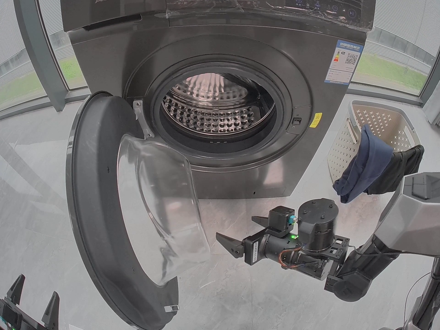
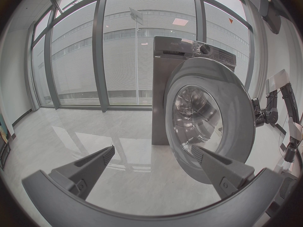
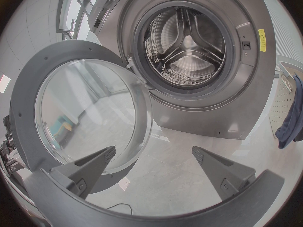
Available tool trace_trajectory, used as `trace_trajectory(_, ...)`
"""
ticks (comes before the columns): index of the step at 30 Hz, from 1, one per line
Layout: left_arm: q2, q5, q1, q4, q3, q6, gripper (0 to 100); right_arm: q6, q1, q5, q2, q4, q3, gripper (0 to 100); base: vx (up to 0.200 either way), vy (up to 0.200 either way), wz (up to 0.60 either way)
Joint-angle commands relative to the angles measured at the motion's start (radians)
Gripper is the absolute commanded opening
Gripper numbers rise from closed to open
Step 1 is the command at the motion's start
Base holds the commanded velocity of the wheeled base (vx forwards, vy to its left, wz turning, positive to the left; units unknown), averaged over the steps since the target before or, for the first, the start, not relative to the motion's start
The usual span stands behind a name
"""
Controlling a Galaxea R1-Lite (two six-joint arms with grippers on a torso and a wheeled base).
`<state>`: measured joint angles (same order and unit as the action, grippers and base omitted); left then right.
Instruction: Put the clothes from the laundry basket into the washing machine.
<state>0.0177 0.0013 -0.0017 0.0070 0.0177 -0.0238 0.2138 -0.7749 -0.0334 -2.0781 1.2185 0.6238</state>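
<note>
Before the open washing machine (image 1: 215,115), the right tool (image 1: 234,226) and left tool (image 2: 152,148) are seen spread open, empty; clothes (image 1: 366,166) draped over the basket (image 1: 343,150) may be dropped if pinched thinly.

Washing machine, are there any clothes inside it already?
No, the drum shows only bare shiny metal, and the blue cloth and black cloth hang over the laundry basket.

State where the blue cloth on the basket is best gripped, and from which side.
Probably pinch the hanging bunch of the blue cloth, coming from the washer side: it drapes over the basket rim and dangles free outside.
</note>
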Motion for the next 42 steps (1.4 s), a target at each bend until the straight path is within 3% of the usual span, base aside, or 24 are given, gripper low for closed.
trace_trajectory(1, -0.01, 0.0, 0.0, -0.001, -0.013, -0.001, 100, 0.001, -0.027, -0.002, -0.062, -0.002, 0.056, 100, 0.0, 0.0, 0.0)
trace_trajectory(10, -0.01, 0.0, 0.0, -0.001, -0.015, -0.002, 100, 0.035, -0.078, -0.002, -0.068, 0.013, 0.063, 100, 0.0, 0.0, 0.0)
trace_trajectory(20, -0.01, 0.0, 0.0, 0.001, -0.015, -0.001, 100, 0.038, -0.04, -0.003, -0.128, -0.007, 0.171, 100, -0.12, 0.0, 0.0)
trace_trajectory(32, -0.01, 0.002, 0.0, -0.001, -0.015, -0.005, 100, 0.041, -0.109, -0.005, -0.243, 0.041, 0.28, 100, 0.0, 0.0, 0.0)
trace_trajectory(42, -0.01, 0.0, 0.0, -0.001, -0.013, -0.002, 100, 0.041, -0.07, -0.029, -0.231, 0.045, 0.329, 100, 0.0, 0.0, 0.0)
